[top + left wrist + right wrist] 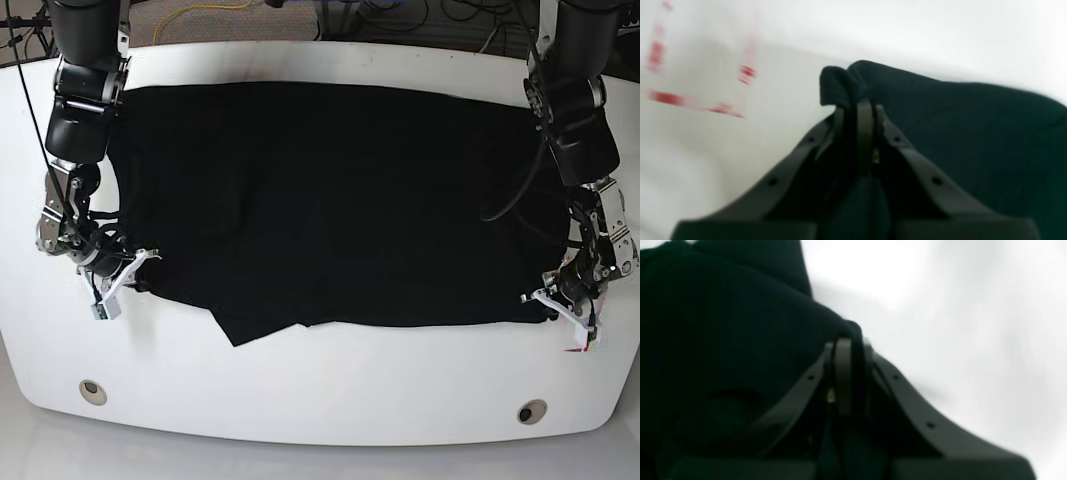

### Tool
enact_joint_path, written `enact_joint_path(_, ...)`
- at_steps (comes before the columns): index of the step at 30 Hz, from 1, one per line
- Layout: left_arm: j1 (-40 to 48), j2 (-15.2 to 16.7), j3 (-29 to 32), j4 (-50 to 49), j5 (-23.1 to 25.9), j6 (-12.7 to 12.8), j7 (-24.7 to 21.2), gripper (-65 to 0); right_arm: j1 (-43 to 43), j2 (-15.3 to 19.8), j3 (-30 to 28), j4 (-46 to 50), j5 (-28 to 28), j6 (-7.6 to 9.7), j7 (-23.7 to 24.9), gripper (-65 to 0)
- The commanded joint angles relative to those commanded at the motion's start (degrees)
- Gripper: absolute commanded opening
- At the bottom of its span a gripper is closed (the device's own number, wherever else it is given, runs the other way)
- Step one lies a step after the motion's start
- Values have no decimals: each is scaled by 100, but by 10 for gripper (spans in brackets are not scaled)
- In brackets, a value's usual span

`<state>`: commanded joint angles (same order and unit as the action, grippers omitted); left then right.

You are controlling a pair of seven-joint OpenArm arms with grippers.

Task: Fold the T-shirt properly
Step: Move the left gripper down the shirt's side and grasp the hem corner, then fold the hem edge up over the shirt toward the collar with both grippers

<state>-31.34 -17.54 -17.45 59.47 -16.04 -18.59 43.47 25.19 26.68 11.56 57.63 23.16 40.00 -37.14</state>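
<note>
The black T-shirt [320, 200] lies spread wide across the white table [320, 390], plain black side up, with a loose flap at its front left edge. In the base view my left gripper [560, 305] is at the shirt's front right corner. The left wrist view shows that gripper [857, 103] shut on a bunched fold of the black T-shirt [973, 133]. My right gripper [125, 280] is at the shirt's front left edge. Its wrist view shows it [848, 340] pinched on the T-shirt [723, 340], which hangs to its left.
Two round holes [92, 390] [531, 411] sit near the table's front edge. Red marks [663, 96] lie on the table near my left gripper. Cables [400, 15] run on the floor behind the table's far edge.
</note>
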Motion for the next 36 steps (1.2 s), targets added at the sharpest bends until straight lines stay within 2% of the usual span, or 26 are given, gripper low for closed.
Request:
enact_joint_path(4, 176, 62, 0, 422, 18, -352, 18, -633, -211, 0, 158, 624, -18, 0, -440, -650)
enact_joint_path(7, 273, 70, 0, 633, 26, -484, 26, -633, -387, -26, 475, 985, -26, 0, -686, -650)
enact_joint_path(16, 624, 26, -9, 826, 9, -519, 26, -631, -826, -26, 1002, 1881, -9, 0, -1415, -650)
enact_joint_path(22, 879, -123, -9, 835, 0, -527, 26, -632, -1178, -35, 1231, 2532, 0, 0, -1837, -650)
enact_joint_path(30, 941, -141, -18, 835, 26, -1046, 26, -633, -1503, -44, 1565, 3332, 0, 0, -2356, -650)
enact_joint_path(36, 1108, -246, -18, 1099, 18, -1143, 26, -633, -1723, -211, 1873, 3947, 0, 0, -3015, -650)
